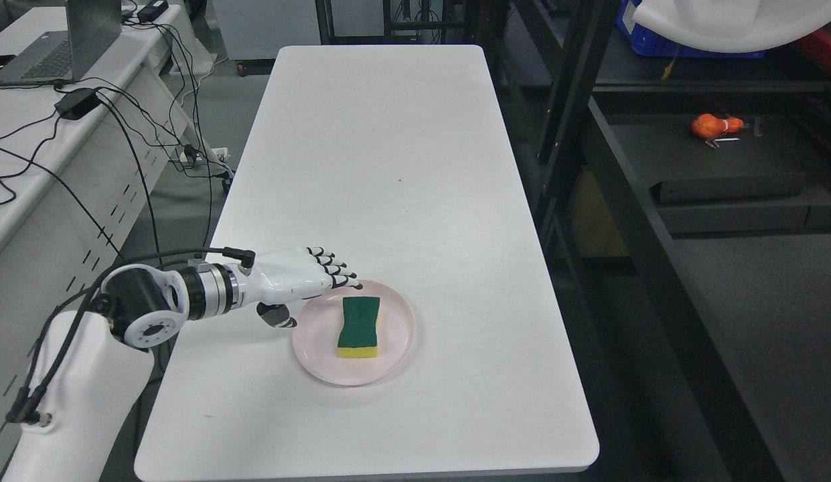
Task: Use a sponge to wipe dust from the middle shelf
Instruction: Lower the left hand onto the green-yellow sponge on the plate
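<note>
Nearest me, the left arm is reaching in from the lower left, its white sleeve trailing black cables. The left hand point(301, 284) is hovering at the near-left rim of the pink plate point(395, 345), fingers stretched out and relaxed, thumb hanging below, holding nothing. The fingertips are sitting just over the plate's edge, just short of the sponge point(359, 326). That sponge is lying flat in the plate, green scrub side up, yellow foam showing along its near edge. The plate is resting on the white table point(388, 167), toward its near end. Farther right, the dark shelf rack point(716, 174) is standing beside the table, an orange object point(711, 125) lying on it. Far left, a laptop point(53, 50) and cables are sitting on another desk.
</note>
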Motion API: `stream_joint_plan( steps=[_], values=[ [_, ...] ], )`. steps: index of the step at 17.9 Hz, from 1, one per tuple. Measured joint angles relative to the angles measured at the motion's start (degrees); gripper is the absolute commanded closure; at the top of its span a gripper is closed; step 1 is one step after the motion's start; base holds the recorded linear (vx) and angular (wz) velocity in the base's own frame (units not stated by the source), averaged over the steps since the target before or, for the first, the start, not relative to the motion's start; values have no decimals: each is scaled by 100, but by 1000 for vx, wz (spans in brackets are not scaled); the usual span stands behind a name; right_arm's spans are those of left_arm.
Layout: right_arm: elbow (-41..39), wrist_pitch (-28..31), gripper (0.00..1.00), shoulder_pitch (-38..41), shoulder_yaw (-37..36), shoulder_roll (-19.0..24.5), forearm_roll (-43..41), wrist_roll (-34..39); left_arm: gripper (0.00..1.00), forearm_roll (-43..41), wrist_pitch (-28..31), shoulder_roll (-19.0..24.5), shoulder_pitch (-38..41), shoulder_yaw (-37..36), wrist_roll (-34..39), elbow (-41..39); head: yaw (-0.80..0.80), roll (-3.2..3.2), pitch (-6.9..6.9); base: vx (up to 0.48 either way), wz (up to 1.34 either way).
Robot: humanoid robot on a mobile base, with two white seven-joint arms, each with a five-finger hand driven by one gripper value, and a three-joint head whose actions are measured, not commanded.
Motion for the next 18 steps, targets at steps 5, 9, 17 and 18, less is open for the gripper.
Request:
stream_joint_plan(
  steps=[5, 9, 17, 18],
  values=[
    [0, 0, 0, -2, 0, 0, 0, 0, 10, -108, 23, -126, -186, -2, 19, 272, 0, 0, 0, 0, 0],
    [0, 0, 0, -1, 0, 0, 0, 0, 10, -192, 27, -254, -273, -56, 21, 443, 0, 0, 0, 0, 0],
    [0, 0, 0, 2, 0, 0, 0, 0, 10, -255, 43, -449, -282, -140, 21, 680, 0, 0, 0, -11, -51],
    [0, 0, 0, 2, 0, 0, 0, 0, 10, -254, 46, -460, -253, -123, 21, 690, 0, 0, 0, -26, -109]
  ],
)
